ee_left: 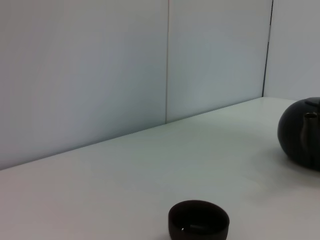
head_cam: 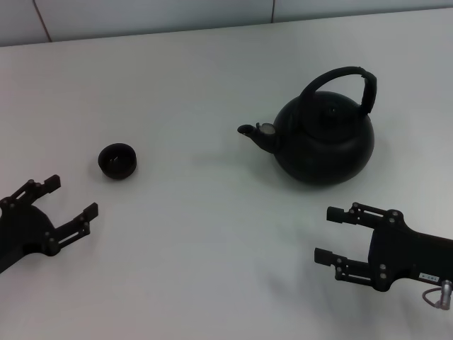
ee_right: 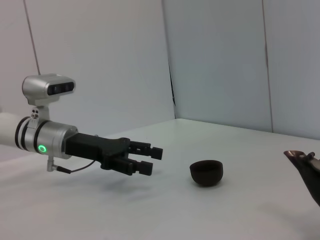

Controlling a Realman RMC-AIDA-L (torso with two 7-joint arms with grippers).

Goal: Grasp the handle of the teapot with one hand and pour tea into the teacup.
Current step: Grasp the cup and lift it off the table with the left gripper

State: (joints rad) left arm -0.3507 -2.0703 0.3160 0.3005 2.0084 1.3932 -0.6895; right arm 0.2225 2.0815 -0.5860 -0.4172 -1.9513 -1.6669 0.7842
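The black teapot (head_cam: 323, 139) stands upright on the white table at the right, its spout toward the left. Its arched handle (head_cam: 342, 80) curves over the top. The small black teacup (head_cam: 117, 161) stands at the left; it also shows in the left wrist view (ee_left: 198, 220) and the right wrist view (ee_right: 206, 172). My left gripper (head_cam: 73, 199) is open and empty, just near of the teacup. My right gripper (head_cam: 327, 234) is open and empty, near of the teapot and apart from it. The right wrist view shows the left gripper (ee_right: 151, 161) and the spout (ee_right: 301, 159).
The white table (head_cam: 212, 248) ends at a grey wall (head_cam: 141, 14) at the far side. Bare table lies between the teacup and the teapot.
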